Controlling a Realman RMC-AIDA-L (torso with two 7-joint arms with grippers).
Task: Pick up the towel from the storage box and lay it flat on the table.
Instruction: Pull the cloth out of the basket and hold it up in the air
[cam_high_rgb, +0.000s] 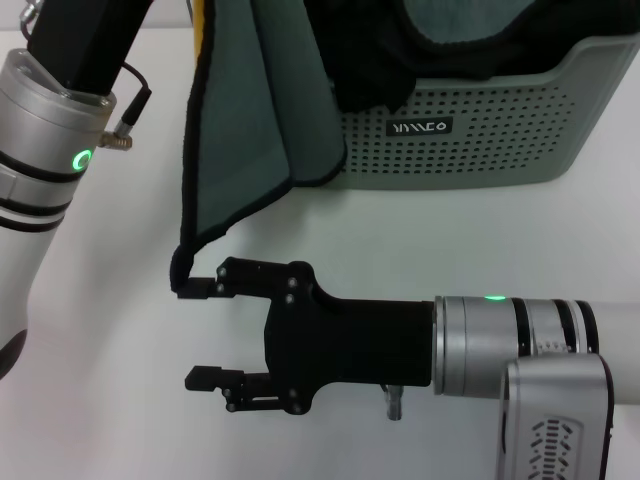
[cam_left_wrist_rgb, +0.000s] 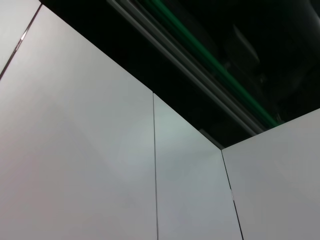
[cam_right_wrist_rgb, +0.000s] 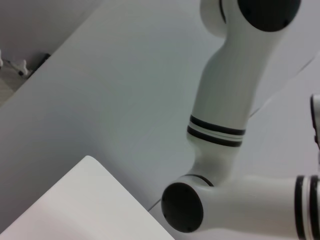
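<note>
Only the head view shows the work: the right gripper (cam_high_rgb: 200, 333) lies low over the table (cam_high_rgb: 120, 400), jaws spread wide, its upper fingertip touching the lowest corner of the hanging towel (cam_high_rgb: 250, 120). Its grey-green face shows, black-edged, with a yellow sliver at top. Beyond, the storage box (cam_high_rgb: 480, 140) holds dark cloth. Left gripper is out of frame.

Grey-green towel (cam_high_rgb: 255, 110) hangs beside perforated storage box (cam_high_rgb: 500, 130).
</note>
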